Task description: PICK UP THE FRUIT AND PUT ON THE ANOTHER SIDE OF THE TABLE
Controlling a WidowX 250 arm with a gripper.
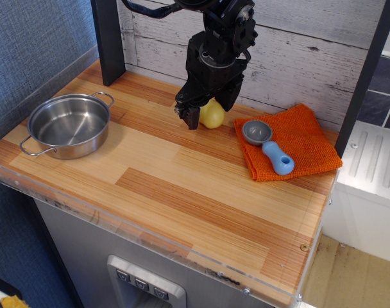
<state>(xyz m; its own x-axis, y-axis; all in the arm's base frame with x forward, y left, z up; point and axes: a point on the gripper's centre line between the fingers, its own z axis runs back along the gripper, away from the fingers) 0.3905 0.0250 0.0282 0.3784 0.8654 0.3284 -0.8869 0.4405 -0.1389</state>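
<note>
The pale-yellow fruit (214,117) rests on the wooden table (182,192) near the back wall, just left of the orange cloth. My black gripper (208,111) hangs over it from above. One finger (192,118) stands to the left of the fruit with a small gap showing. The other finger is in plain view to the right of the fruit and slightly behind it. The jaws look open, standing on either side of the fruit without lifting it.
A steel pot (70,124) stands at the left of the table. An orange cloth (288,142) at the right carries a grey scoop with a blue handle (272,149). A dark post (108,42) stands at the back left. A clear plastic strip (150,247) lines the front edge.
</note>
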